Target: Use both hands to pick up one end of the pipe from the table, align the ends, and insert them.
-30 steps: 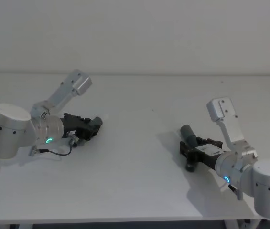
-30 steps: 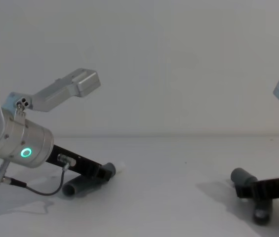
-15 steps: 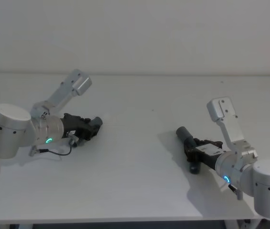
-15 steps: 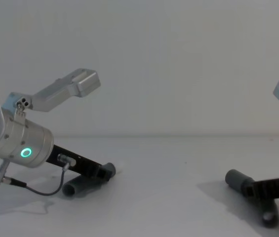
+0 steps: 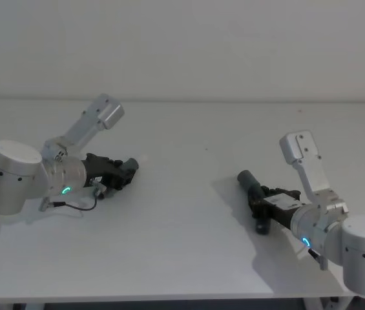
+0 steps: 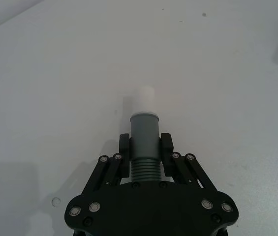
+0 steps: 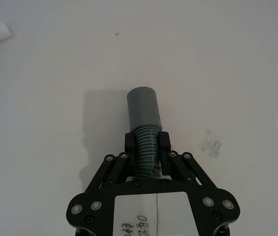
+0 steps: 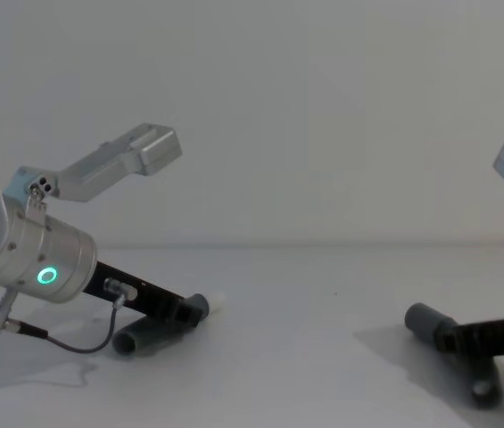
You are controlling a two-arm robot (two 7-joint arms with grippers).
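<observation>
head view: left gripper (image 5: 123,172) at the left of the plain white worktop (image 5: 188,245), jaws clamped on a dark grey ribbed hose piece (image 5: 130,166); right gripper (image 5: 261,205) at the right, well apart, jaws clamped on a second ribbed hose piece (image 5: 247,181). left wrist view: smooth grey cuff (image 6: 143,132) and white tip (image 6: 142,101) project beyond the jaws. right wrist view: plain grey cuff (image 7: 143,108) projects likewise, ribs between the jaws. chest view: both pieces low near the worktop.

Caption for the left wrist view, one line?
Left gripper shut on the ribbed hose piece, grey cuff and white tip pointing out over the white table.
</observation>
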